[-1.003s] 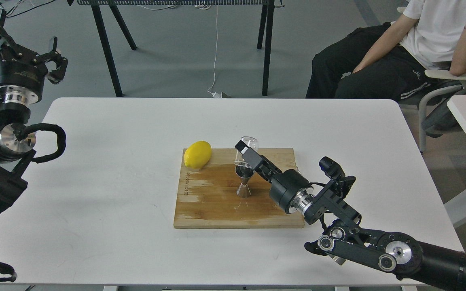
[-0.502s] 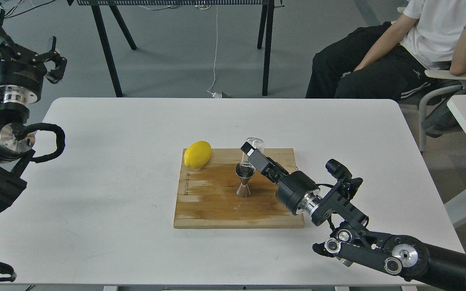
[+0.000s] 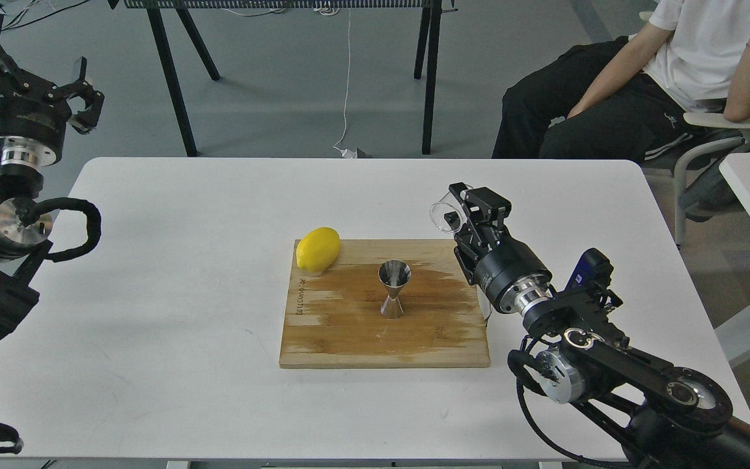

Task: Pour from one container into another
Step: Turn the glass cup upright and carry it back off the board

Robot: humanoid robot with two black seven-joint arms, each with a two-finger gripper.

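Observation:
The steel jigger [image 3: 394, 288] stands upright in the middle of the wooden board [image 3: 349, 339], its mouth open upward. My right gripper [image 3: 468, 210] is shut on the clear cup [image 3: 444, 217], held above the table just past the board's far right corner, up and right of the jigger. The cup lies tilted on its side with its rim facing left. My left gripper [image 3: 33, 81] is raised at the far left, off the table, with its fingers spread and nothing between them.
A yellow lemon [image 3: 318, 249] lies on the board's far left corner. The board has a wet dark patch around the jigger. A seated person [image 3: 642, 78] is beyond the table's far right corner. Black table legs [image 3: 173, 78] stand behind.
My right gripper has carried the clear cup away from over the jigger, moving right and up past the board's corner. The left arm drifted slightly left.

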